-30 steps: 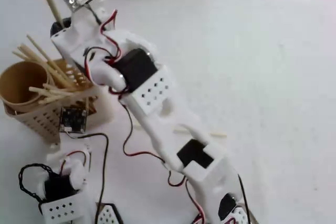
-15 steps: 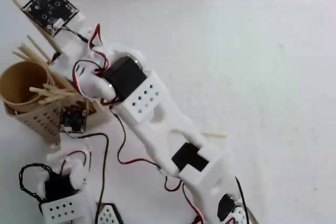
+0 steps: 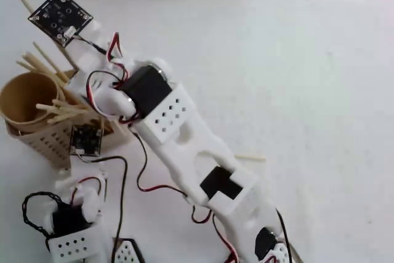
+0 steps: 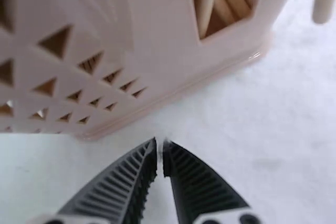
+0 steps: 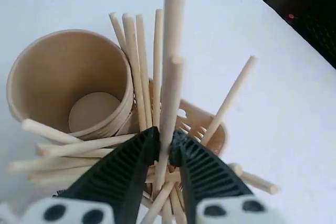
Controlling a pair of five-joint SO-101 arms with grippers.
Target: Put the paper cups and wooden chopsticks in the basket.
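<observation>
Right gripper (image 5: 164, 148) clamped on one chopstick (image 5: 173, 35) over the basket (image 5: 207, 124).
Held stick points steeply up. Paper cup (image 5: 52, 72) and a bundle of chopsticks (image 5: 142, 66) sit inside the basket. Left gripper (image 4: 160, 153), jaws together, low on the table (image 4: 273, 129) just beside the basket wall. One loose chopstick (image 3: 251, 158) lies on the table by the right arm (image 3: 184, 133).

White arm (image 3: 184, 137), red cables (image 3: 117, 44), black end effector (image 4: 160, 148).

A robot lab (bare wires (image 3: 125, 177), white table (image 3: 320, 78)).
</observation>
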